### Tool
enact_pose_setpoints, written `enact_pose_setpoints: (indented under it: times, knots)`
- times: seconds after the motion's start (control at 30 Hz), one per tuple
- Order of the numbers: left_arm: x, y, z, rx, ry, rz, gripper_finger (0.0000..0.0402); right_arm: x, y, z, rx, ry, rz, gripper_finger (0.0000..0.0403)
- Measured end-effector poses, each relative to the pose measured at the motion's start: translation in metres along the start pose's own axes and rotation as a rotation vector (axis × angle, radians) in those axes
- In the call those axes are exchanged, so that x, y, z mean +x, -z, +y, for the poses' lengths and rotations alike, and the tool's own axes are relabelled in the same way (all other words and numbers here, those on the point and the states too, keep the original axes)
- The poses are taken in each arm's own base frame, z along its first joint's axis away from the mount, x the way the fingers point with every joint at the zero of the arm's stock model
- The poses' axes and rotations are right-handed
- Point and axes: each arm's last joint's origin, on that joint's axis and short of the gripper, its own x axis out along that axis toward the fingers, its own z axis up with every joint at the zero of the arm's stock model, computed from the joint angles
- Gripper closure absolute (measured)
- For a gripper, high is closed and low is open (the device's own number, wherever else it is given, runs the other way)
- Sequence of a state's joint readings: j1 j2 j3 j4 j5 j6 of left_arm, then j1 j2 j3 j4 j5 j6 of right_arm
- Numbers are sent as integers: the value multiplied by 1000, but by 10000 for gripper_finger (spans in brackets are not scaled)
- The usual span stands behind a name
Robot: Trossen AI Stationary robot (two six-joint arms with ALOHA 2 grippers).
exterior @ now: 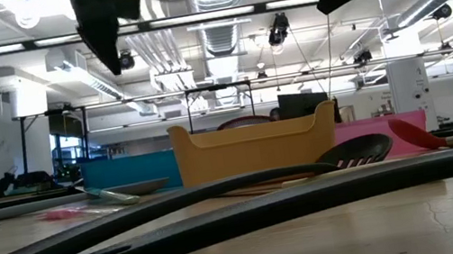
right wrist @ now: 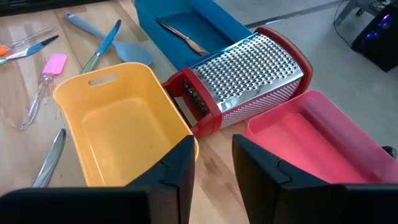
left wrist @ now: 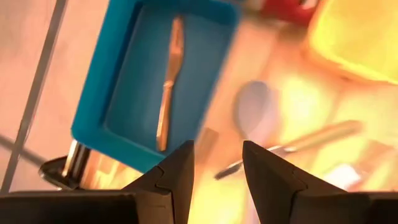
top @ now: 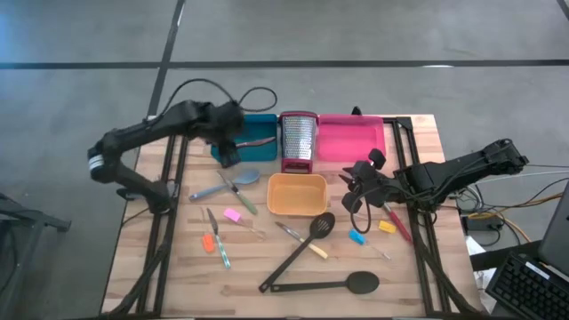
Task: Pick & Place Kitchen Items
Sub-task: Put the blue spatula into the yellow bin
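high view: we see our left gripper (top: 229, 153) open and empty at the teal tray's (top: 264, 122) 7 o'clock corner, a copper knife (left wrist: 169, 81) inside. our right gripper (top: 358, 182) is open, empty, at 3 o'clock of the orange tray (top: 297, 209). spatula (top: 298, 252) and ladle (top: 325, 285) lie at 6 o'clock.

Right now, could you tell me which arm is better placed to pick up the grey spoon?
Left, probably: its open end effector hovers just beside the grey spoon, while the right end effector sits beyond the orange tray.
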State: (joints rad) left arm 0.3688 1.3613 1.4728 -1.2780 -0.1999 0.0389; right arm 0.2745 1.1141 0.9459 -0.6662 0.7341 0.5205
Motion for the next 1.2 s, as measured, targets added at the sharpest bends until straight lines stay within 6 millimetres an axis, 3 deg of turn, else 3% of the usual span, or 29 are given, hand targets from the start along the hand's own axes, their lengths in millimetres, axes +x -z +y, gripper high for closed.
enact_pose_setpoints:
  times: [0.2,0.4,0.7,0.93,1.2]
  knots:
    - [-32,27,-30,44,71,-111,262,0,0,0,3,-2,-3,287]
    - [-41,48,-49,70,94,-183,262,-1,-2,1,-28,-12,-5,274]
    - [-13,69,-67,102,-30,-247,262,-6,-4,5,-30,-212,122,282]
    - [20,78,-76,131,-56,-232,262,-8,13,2,64,-217,301,319]
    - [33,85,-78,142,-62,-206,262,-14,31,13,99,-287,388,345]
